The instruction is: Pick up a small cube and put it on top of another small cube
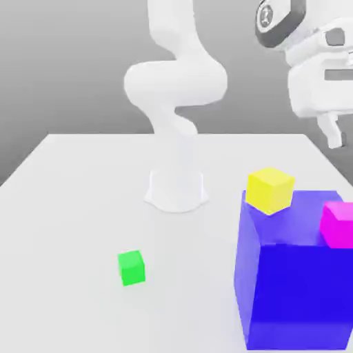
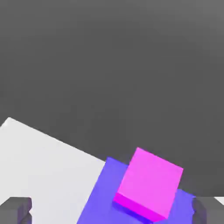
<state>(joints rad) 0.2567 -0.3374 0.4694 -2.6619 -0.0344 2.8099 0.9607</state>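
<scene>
A plain grey backdrop stands behind a matte white bench [image 1: 76,193], smooth and without marks.

The small green cube [image 1: 131,267], the stacking target, sits alone on the bench toward the exterior view's left, in front of the arm's round base and well apart from everything else. It is a flat-coloured, sharp-edged block, the smallest in view. A cyan cube, the one to be lifted, cannot be pointed out in either view, so its place cannot be told.

Toward the exterior view's right stands a huge dark-blue cube [image 1: 296,283], with a yellow cube [image 1: 270,189] on its far top corner and a magenta cube [image 1: 338,224] on its top at the frame's edge. All look rigid, untextured and square-cornered.

The claw [image 1: 331,131] hangs high above the blue block, fingers spread wide and holding nothing; the hand view shows the dark fingertips [image 2: 15,209] far apart, the magenta cube beneath them.

The task seems to be at its opening step, with nothing grasped. The next move likely calls for finding the cyan cube, lining up over it, descending with the fingers astride its flat sides and closing squarely.
</scene>
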